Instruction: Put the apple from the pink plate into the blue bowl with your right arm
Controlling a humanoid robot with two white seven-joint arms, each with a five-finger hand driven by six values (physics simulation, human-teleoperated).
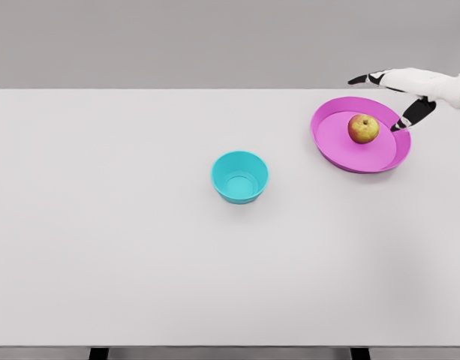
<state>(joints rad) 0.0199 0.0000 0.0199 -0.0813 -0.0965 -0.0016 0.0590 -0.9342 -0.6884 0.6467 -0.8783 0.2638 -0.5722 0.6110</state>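
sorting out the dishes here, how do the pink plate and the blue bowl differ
The plate is pink, wide and shallow; the bowl is blue-green, narrower and deeper. The plate holds an apple; the bowl holds nothing. The plate lies at the table's far right near the right hand; the bowl stands near the middle. Both are round and upright.

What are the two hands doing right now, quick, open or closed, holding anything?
Right hand: open, fingers spread, holding nothing, at the pink plate's far right edge by the apple.
Left hand: not in view.
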